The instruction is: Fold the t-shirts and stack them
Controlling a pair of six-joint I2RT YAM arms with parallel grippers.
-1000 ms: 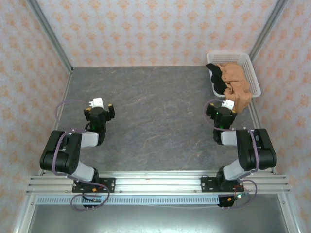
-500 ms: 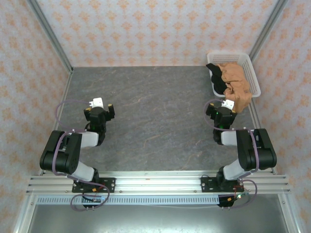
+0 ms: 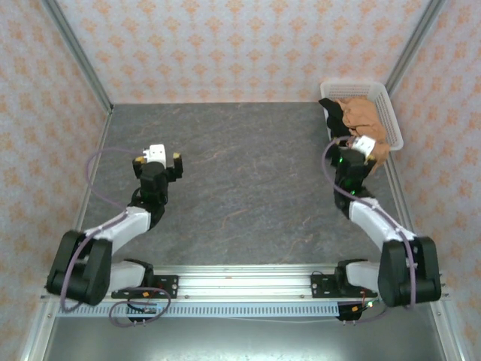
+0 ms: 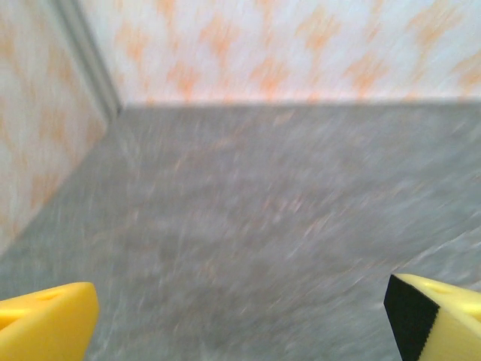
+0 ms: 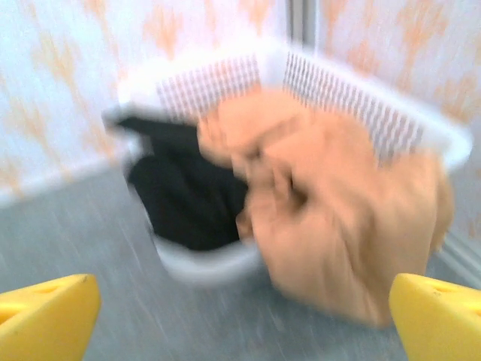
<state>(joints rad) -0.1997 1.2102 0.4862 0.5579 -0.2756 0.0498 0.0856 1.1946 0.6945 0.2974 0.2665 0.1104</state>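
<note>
Spilling crumpled over the basket [image 5: 218, 81], orange t-shirt [image 5: 338, 218] beside black t-shirt [image 5: 180, 197]; left fingers [image 4: 45, 322] and right fingers [image 5: 45, 314] spread.

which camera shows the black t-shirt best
Right wrist: the black t-shirt lies in the basket's left side, large though blurred, beside the orange t-shirt. Top external shows it small, at the basket's left edge.

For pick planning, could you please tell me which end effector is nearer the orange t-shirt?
Right. The right end effector is near the orange t-shirt; the left end effector is far away.
</note>
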